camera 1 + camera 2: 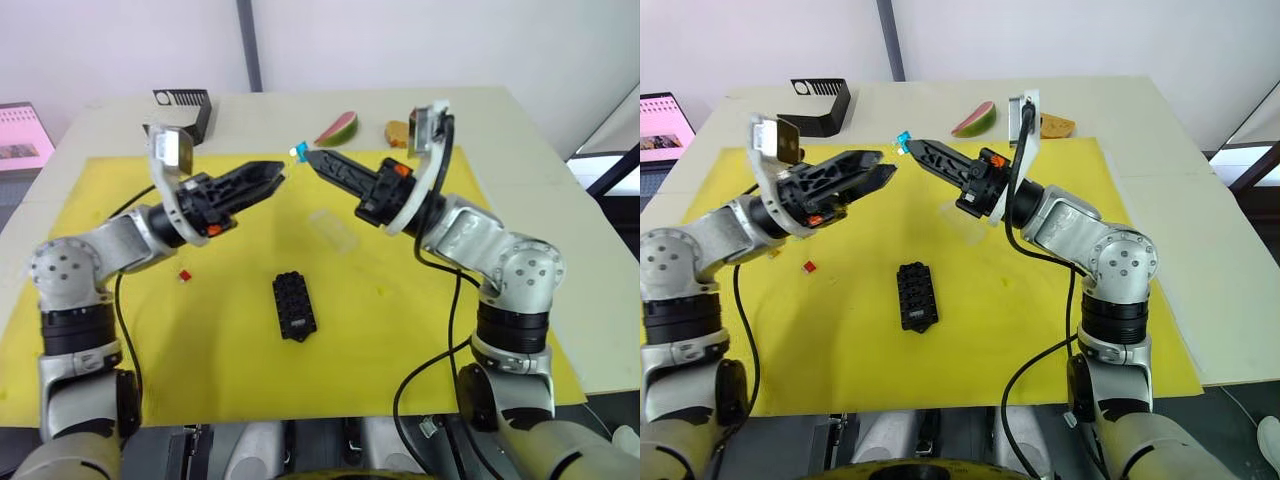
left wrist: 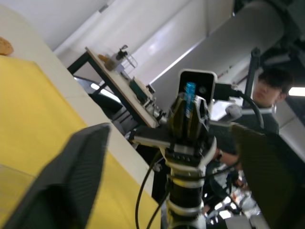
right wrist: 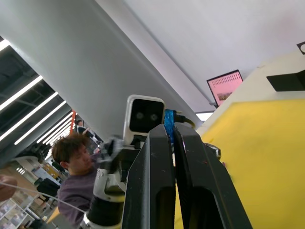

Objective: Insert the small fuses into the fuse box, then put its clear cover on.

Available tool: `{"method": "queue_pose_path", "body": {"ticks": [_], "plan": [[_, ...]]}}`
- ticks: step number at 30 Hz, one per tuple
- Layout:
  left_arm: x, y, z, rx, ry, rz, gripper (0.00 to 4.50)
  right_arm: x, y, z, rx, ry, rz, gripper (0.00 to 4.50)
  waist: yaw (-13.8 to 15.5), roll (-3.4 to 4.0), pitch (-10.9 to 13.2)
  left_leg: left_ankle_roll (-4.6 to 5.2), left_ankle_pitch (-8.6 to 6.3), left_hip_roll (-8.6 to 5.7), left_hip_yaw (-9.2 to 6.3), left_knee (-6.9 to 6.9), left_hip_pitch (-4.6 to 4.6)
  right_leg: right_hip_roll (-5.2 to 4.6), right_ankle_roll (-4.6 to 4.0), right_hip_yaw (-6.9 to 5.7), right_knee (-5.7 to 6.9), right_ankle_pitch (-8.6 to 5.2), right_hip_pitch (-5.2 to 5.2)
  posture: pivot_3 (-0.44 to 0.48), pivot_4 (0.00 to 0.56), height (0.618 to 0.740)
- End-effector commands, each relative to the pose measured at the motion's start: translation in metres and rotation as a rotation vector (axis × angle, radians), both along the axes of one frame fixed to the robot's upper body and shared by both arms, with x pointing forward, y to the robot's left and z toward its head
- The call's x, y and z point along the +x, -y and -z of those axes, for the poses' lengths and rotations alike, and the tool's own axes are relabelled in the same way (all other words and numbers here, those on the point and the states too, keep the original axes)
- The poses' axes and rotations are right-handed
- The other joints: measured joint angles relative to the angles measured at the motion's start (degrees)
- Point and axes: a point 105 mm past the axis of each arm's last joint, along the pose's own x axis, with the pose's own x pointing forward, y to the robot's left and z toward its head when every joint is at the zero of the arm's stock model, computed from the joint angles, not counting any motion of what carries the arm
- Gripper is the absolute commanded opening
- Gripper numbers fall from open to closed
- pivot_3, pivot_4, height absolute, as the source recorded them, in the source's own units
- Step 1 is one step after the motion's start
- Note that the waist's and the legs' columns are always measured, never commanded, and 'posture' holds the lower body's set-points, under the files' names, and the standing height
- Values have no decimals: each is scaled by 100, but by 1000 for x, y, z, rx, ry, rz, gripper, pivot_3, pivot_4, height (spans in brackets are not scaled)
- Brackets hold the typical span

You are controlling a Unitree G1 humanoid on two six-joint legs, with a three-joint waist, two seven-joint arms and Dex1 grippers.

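My right gripper (image 1: pixel 309 155) is raised over the far part of the yellow mat (image 1: pixel 200 350) and is shut on a small blue fuse (image 1: pixel 297 151) that sticks out of its tip. The right wrist view shows that fuse (image 3: pixel 168 125) pinched between the two fingers. Facing it tip to tip, a short gap away, my left gripper (image 1: pixel 277 177) stands open with nothing inside. The black fuse box (image 1: pixel 294 305) lies on the mat's middle, below both grippers. Behind it the clear cover (image 1: pixel 333 229) rests flat on the mat. A red fuse (image 1: pixel 184 275) lies left of the box.
A larger black box with a slotted panel (image 1: pixel 185 105) stands at the table's far left. A watermelon-slice toy (image 1: pixel 337 128) and a brown piece (image 1: pixel 397 132) lie at the far middle. A person (image 2: pixel 267 95) is seen in the wrist views.
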Motion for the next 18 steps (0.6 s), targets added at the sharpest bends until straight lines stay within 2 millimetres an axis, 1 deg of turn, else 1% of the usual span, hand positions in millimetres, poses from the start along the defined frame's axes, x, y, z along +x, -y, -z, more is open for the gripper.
{"method": "queue_pose_path", "body": {"ticks": [1,4,6,9,12,14,18], "plan": [[-12,-11,-1,111,91,8,4464,-14,6,-11,-41,74,-30,0,1,1,1,1,0,0,0,0,-1,0,0,0,-2,0,0,0,150,740],[-21,-13,12,259,154,20,4464,-18,12,-8,-137,118,-43,0,2,4,2,7,-4,0,0,-1,-4,0,-2,0,-6,-1,0,0,150,740],[-29,-16,23,372,214,40,4464,-23,13,-4,-236,169,-64,0,5,8,5,10,-6,0,0,-2,-6,-1,-3,0,-10,-2,0,0,150,740],[-39,-20,40,525,301,56,4464,-30,11,1,-333,239,-110,0,3,13,8,22,-12,4,0,-6,-7,-2,-5,1,-16,-3,-2,0,150,740],[-42,-20,51,627,384,59,4464,-33,7,5,-440,327,-140,0,9,19,12,23,-13,8,0,-8,-9,-2,-5,1,-17,-3,-5,0,150,740],[-46,-16,63,698,456,84,4464,-35,5,12,-516,386,-171,0,17,20,13,23,-13,9,0,-8,-10,-3,-5,1,-17,-3,-5,0,150,740],[-51,-10,80,773,550,124,4464,-38,-1,25,-633,492,-236,0,28,20,13,31,-18,9,0,-8,-18,-6,-5,1,-27,-2,-6,0,150,740]]}}
